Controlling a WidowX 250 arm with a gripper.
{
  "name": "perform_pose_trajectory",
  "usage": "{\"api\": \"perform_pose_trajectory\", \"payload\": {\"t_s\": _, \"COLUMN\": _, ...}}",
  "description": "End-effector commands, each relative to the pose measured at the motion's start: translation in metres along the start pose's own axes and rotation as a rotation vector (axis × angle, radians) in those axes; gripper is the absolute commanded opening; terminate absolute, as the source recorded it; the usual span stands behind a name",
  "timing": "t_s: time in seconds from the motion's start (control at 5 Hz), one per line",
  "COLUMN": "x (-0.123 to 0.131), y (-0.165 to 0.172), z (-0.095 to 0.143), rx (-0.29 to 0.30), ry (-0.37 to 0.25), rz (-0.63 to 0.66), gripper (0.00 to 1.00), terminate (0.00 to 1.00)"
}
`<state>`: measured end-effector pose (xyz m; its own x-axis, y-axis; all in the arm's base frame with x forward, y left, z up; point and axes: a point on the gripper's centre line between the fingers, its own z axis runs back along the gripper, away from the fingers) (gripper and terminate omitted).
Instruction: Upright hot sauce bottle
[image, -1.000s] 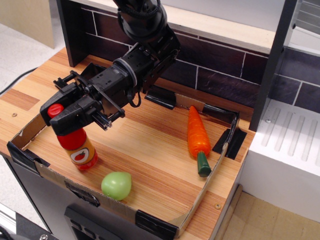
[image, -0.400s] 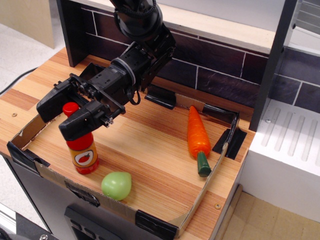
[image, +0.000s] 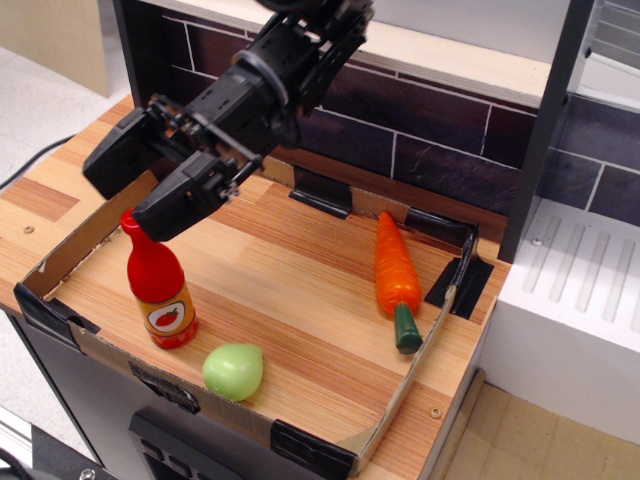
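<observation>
The hot sauce bottle (image: 159, 285) is red with a round red cap and a yellow-orange label with a red emblem. It stands upright near the front left corner of the cardboard tray (image: 400, 400). My gripper (image: 143, 188) hangs just above the bottle's cap, apart from it. Its two black fingers (image: 185, 200) are spread open and hold nothing.
An orange carrot (image: 396, 271) with a green stem lies at the right side of the tray. A green round fruit (image: 233, 371) sits by the front wall, right of the bottle. A dark brick backsplash (image: 440, 135) runs behind. A white rack (image: 590, 290) stands at the right.
My gripper let go of the bottle's neck, opened and rose up and back. The bottle went from tilted to standing upright on its own.
</observation>
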<state>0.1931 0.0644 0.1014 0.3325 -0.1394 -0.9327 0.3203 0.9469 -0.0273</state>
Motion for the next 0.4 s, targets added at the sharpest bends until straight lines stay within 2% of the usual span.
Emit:
{"api": "perform_pose_trajectory", "payload": {"t_s": 0.0, "x": -0.0176, "y": -0.0041, "z": 0.0171, "rx": 0.015, "ry": -0.079, "rz": 0.006, "gripper": 1.0, "terminate": 0.0}}
{"api": "perform_pose_trajectory", "payload": {"t_s": 0.2, "x": -0.0176, "y": -0.0041, "z": 0.0171, "rx": 0.015, "ry": -0.079, "rz": 0.006, "gripper": 1.0, "terminate": 1.0}}
